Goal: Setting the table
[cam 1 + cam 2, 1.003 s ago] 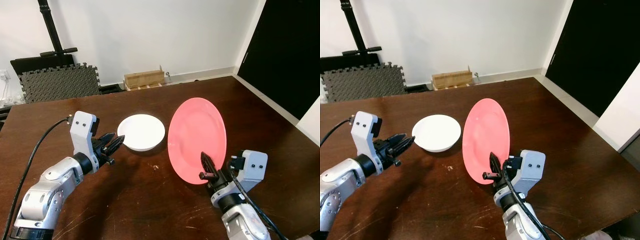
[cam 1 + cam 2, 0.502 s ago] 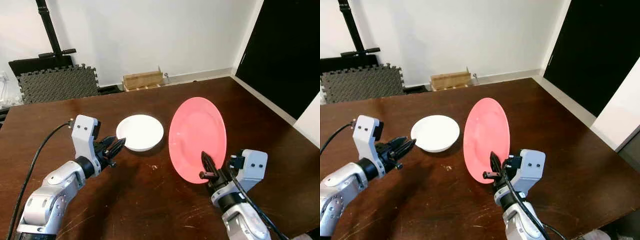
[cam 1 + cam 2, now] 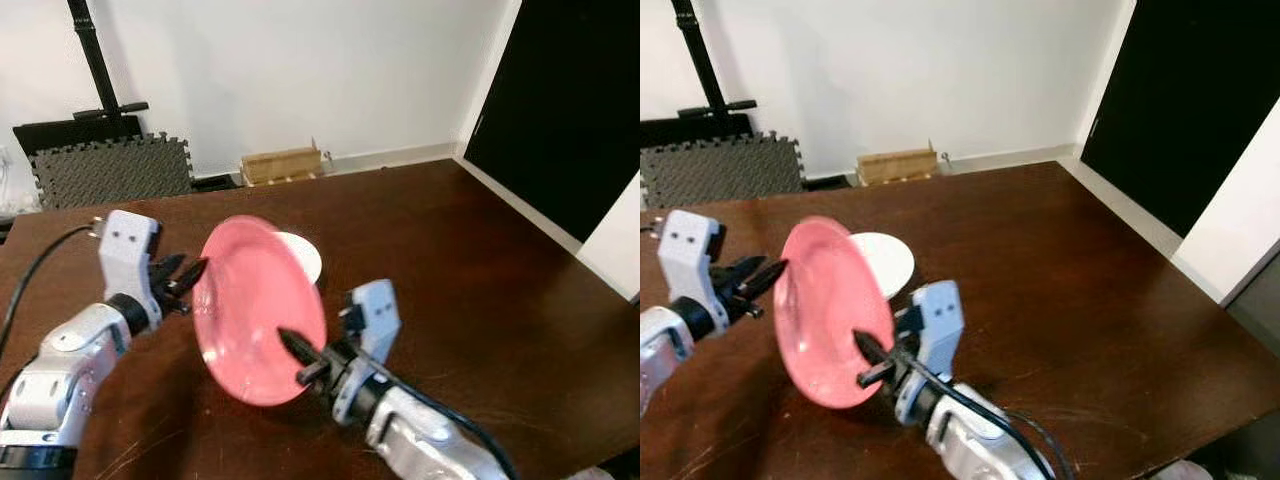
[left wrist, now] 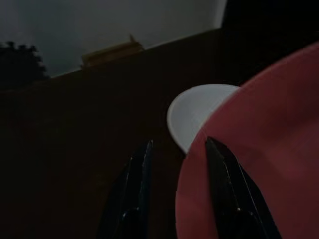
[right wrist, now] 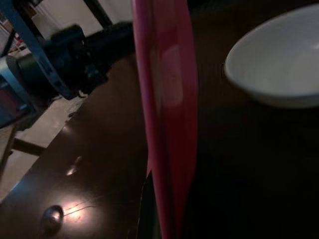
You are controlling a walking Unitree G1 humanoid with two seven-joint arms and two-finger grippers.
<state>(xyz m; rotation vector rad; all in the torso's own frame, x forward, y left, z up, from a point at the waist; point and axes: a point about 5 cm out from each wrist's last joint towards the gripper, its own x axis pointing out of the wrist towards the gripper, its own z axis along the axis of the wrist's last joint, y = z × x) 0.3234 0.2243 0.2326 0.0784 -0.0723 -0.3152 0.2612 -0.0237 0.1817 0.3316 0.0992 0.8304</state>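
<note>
Now the right tool (image 3: 300, 362) holds the pink plate (image 3: 255, 305) (steeply tilted) over the table (image 3: 480, 250)

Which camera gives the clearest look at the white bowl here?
The right wrist view: the white bowl appears close, with its rim and side unobstructed. In both eye views the pink plate, held by the right gripper, covers most of it. The left wrist view is dark and partly blocked.

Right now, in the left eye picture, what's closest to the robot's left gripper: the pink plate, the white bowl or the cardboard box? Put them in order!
From the left gripper:
1. Pink plate, right at its fingertips.
2. White bowl, behind the plate.
3. Cardboard box, on the floor by the wall.
</note>
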